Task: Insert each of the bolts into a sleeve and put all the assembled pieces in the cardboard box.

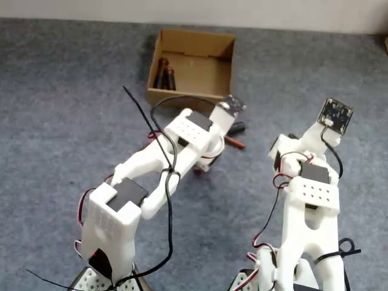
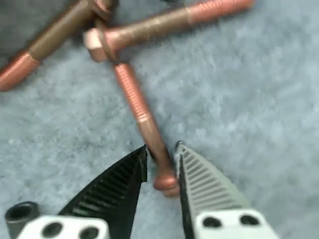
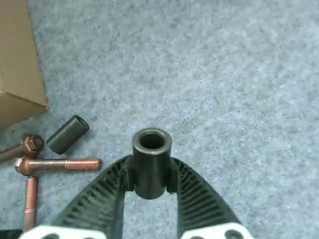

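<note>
Grey carpet | left claw slightly open astride bolt | right claw clamps sleeve

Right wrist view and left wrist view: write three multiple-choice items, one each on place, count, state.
1. The loose dark cylindrical sleeve lies: A) on the grey carpet beside the brown cardboard box; B) inside that box; C) in a hand.
2. Copper-coloured threaded bolts, left wrist view: A) one; B) three; C) five.
3. The right hand is: A) open; B) shut on a bolt; C) shut on a second dark sleeve.
A, it lies off the box corner; B, three shafts show; C, jaws clamp it.
</note>
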Controlling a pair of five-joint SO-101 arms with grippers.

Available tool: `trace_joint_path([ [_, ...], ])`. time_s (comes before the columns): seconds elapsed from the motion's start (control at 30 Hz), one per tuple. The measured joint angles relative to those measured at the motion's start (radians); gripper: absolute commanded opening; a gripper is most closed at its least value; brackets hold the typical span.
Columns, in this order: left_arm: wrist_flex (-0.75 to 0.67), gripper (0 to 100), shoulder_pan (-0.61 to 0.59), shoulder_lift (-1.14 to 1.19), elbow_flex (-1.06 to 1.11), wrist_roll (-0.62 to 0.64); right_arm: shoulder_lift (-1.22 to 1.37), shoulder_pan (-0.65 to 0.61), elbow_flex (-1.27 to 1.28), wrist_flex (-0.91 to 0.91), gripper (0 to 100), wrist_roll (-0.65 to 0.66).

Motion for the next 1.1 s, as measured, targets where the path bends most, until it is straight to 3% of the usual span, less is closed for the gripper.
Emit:
trace_joint_path([
  [0.4,0.189,7,-0.003,-0.235,0.103,-0.482,0.0,0.0,0.0,0.0,0.5,0.0],
  [0.73,0.253,10,-0.098,-0.546,0.416,-0.914,0.0,0.0,0.0,0.0,0.5,0.0],
  [0.87,0.235,17,-0.181,-0.592,0.471,-0.968,0.0,0.0,0.0,0.0,0.5,0.0],
  [1.1,0.167,18,-0.296,-0.606,0.476,-0.933,0.0,0.0,0.0,0.0,0.5,0.0],
])
